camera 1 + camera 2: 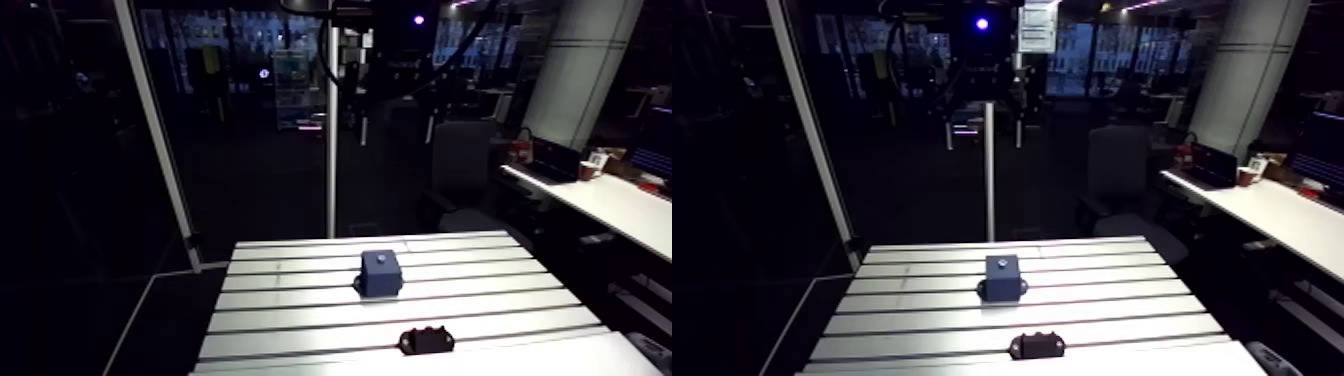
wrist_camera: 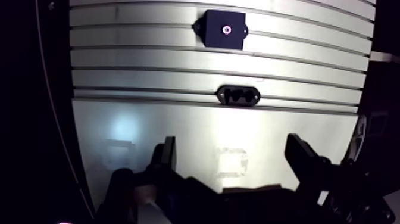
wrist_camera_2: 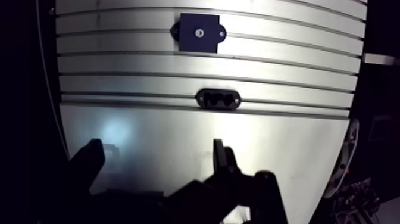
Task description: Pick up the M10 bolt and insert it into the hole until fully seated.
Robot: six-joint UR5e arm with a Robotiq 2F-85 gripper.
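End effector (image 2: 232, 146), two dark angular fingers spread wide with nothing between them, hovers over the ribbed aluminium counter (image 2: 119, 59). At its twelve o'clock lies a black oval holder (image 2: 238, 95). Beyond that sits a matte dark-blue square block (image 2: 214, 36) with a small pale round spot (image 2: 226, 28) at its centre; whether bolt or hole, I cannot tell.

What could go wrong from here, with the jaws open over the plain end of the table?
1. The gripper hangs short of the black holder, jaws open and empty. No bolt stands out in the holder's dark recesses, so the grasp might miss or close skewed.
2. The hole in the blue block looks small, so a tilted bolt could jam before seating.
3. The table is slotted, so a dropped bolt could lodge in a slot.
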